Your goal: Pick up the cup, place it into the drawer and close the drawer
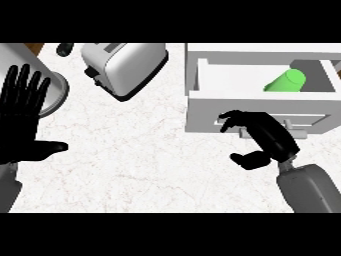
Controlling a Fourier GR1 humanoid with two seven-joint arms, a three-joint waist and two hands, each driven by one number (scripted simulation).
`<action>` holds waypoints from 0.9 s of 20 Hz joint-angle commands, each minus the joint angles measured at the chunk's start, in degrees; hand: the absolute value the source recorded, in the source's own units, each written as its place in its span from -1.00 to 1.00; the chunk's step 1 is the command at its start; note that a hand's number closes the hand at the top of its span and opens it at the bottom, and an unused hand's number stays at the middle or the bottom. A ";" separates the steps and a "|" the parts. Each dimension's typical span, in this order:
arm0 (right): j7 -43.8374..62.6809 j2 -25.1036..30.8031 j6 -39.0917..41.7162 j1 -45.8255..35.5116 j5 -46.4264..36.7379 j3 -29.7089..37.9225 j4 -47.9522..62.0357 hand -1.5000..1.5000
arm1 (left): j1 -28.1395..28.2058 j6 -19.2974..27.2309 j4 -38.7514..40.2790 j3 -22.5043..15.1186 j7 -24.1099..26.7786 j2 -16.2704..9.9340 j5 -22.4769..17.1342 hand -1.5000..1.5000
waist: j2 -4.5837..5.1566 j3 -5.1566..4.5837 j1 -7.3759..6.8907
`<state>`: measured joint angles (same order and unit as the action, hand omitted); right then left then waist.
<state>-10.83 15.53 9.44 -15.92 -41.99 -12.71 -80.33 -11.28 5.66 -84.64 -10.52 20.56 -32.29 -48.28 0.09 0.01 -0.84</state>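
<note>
Head view, itemised.

Cup [285, 81]: green, lying tilted inside the drawer, toward its right wall, at about 1 o'clock in the view. No hand touches it. Placing step judged done.

Drawer [202, 75]: white, pulled out over the worktop, at 1 to 2 o'clock. Its front panel [261, 114] faces the robot and carries a handle low on the panel, partly hidden by the right hand. The drawer stands open; closing is judged the one step left.

Right hand [258, 131]: black, at about 4 o'clock, in front of the drawer's front panel. Fingers curled, thumb apart below; it grasps nothing that can be seen. Whether the fingertips touch the panel or the handle cannot be told. Judged well placed to push the front inward.

Left hand [16, 117]: black, at 9 o'clock near the left edge, fingers straight and pointing up, thumb out to the side, empty, resting.

Worktop [136, 160]: pale, marbled.

Other stock: a white toaster [125, 65] at 11 o'clock; a round grey-white vessel [33, 70] at 10 o'clock, partly behind the left hand; a small dark object [64, 48] just left of the toaster, kind not clear.
</note>
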 commanded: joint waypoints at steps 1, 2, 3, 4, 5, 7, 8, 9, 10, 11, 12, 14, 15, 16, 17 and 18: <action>-0.38 -1.19 -0.30 -6.70 -3.80 0.31 9.89 -1.00 | 2.21 -1.87 1.12 1.62 0.86 1.76 1.81 -1.00 | 0.02 0.00 0.20; -3.50 -0.98 -2.62 -3.26 -4.62 -0.30 11.03 -1.00 | 2.86 -4.14 -1.81 4.46 -2.48 -0.87 -1.22 -1.00 | -0.04 0.01 0.22; -6.53 -1.60 -4.49 -6.90 -4.38 1.54 18.41 -1.00 | 2.80 -3.81 -0.49 3.54 -0.37 0.32 1.41 -1.00 | 0.08 0.02 0.03; -4.68 -3.33 -4.25 -6.69 -5.53 0.46 16.99 -1.00 | 3.99 -5.42 0.02 5.48 0.44 1.24 1.30 -1.00 | -0.01 0.00 0.28; -4.20 -4.33 -5.52 -9.24 -6.11 1.15 21.03 -1.00 | 6.36 -6.26 0.39 4.81 1.30 1.24 1.79 -1.00 | 0.04 0.01 0.00; -7.76 -5.04 -7.39 -13.42 -5.78 3.32 28.80 -1.00 | 7.85 -7.27 -2.50 5.78 -0.80 0.57 1.08 -1.00 | 0.08 0.02 -0.21; -8.04 -5.40 -7.67 -15.12 -5.39 4.45 31.66 -1.00 | 8.08 -9.62 -0.75 7.07 1.56 0.36 1.63 -1.00 | 0.13 0.02 -0.25; -11.88 -4.46 -10.10 -13.63 -5.39 5.40 33.79 -1.00 | 6.30 -9.63 0.74 7.31 -0.26 1.24 1.68 -1.00 | 0.11 0.02 0.12; -12.86 -4.86 -10.62 -15.59 -5.43 5.90 37.46 -1.00 | 6.16 -13.03 3.50 8.58 1.17 0.53 0.98 -1.00 | 0.22 0.02 -0.05; -13.24 -3.11 -7.10 -20.28 -3.87 8.09 39.72 -1.00 | 4.76 -9.96 3.04 7.78 0.25 1.88 2.22 -1.00 | 0.24 0.03 -0.10; -9.71 -6.03 -6.85 -24.73 -4.11 8.17 42.37 -1.00 | 3.13 -6.70 -0.68 7.96 -3.55 0.68 1.00 -1.00 | 0.33 0.06 -0.73; -15.65 -4.26 -9.37 -25.94 -3.50 10.48 49.45 -1.00 | 7.91 -13.94 1.97 8.59 1.00 0.78 1.49 -1.00 | 0.51 0.05 -1.14; -17.02 -2.86 -7.62 -28.41 -2.64 11.76 52.11 -1.00 | 4.93 -12.31 1.93 9.34 -0.78 0.60 0.87 -1.00 | 0.62 0.08 -1.20; -17.29 -3.56 -8.71 -27.86 -3.71 11.21 53.37 -1.00 | 8.50 -12.79 -0.14 9.47 0.15 1.33 1.94 -1.00 | 0.32 0.05 -0.79; -18.25 -2.94 -8.66 -31.85 -2.82 12.89 56.35 -1.00 | 4.34 -13.72 3.45 9.33 -1.42 0.86 1.05 -1.00 | 0.76 0.08 -1.28; -20.37 -1.03 -8.82 -29.96 -2.70 13.37 57.37 -1.00 | 7.40 -14.92 1.79 10.99 -1.79 -0.47 -0.43 -1.00 | 0.66 0.08 -1.51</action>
<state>-28.51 12.26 1.34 -41.84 -45.21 -2.53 -32.69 -5.04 -6.74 -83.06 -1.50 19.86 -31.66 -47.30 -0.15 -0.21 -1.76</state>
